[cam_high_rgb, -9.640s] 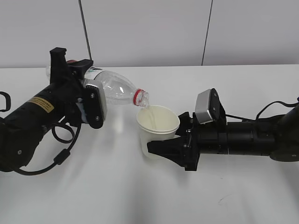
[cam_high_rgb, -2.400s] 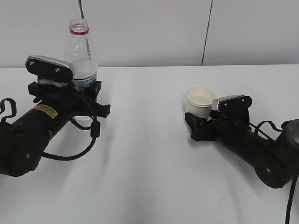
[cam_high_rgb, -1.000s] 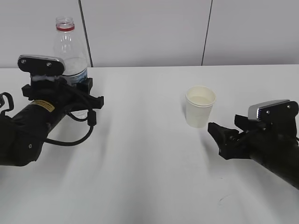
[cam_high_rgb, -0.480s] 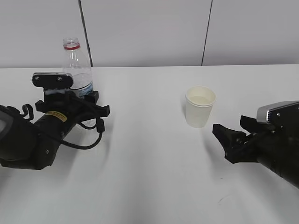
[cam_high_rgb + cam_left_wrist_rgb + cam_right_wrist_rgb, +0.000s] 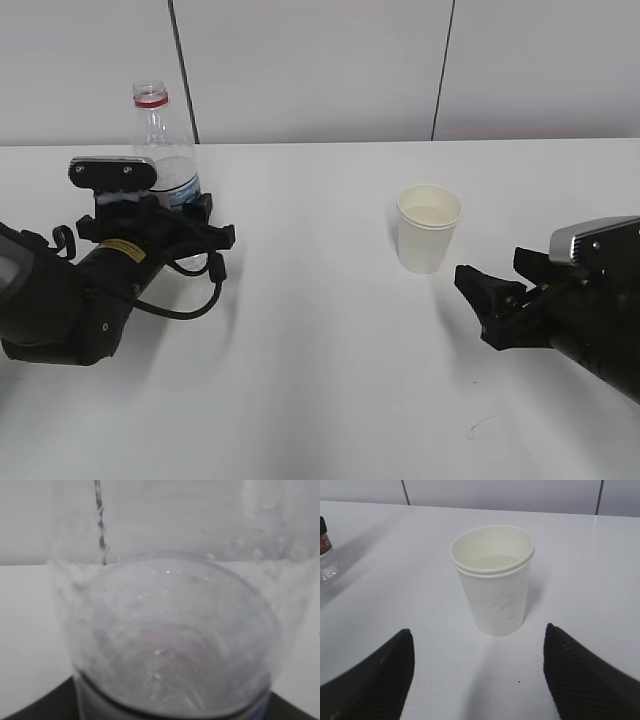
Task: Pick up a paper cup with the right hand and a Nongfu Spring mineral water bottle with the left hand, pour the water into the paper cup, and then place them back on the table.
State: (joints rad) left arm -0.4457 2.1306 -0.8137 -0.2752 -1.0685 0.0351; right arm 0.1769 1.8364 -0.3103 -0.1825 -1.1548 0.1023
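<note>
The paper cup (image 5: 430,228) stands upright on the white table (image 5: 320,350), right of centre, with water in it; it also shows in the right wrist view (image 5: 494,580). My right gripper (image 5: 490,265) is open and empty, drawn back from the cup, its fingers (image 5: 385,675) wide apart. The mineral water bottle (image 5: 160,140) stands upright at the left, uncapped, with a red neck ring. My left gripper (image 5: 205,222) is shut on its lower body. The bottle (image 5: 170,630) fills the left wrist view and hides the jaws.
A small dark scuff mark (image 5: 478,428) lies on the table near the front right. A grey wall with vertical seams stands behind the table. A piece of the bottle (image 5: 326,555) shows at the left edge of the right wrist view.
The pouring has ended. The cup was set down and let go, and my right gripper backed away. My left arm brought the bottle upright and lower; nothing moved in the last half second.
</note>
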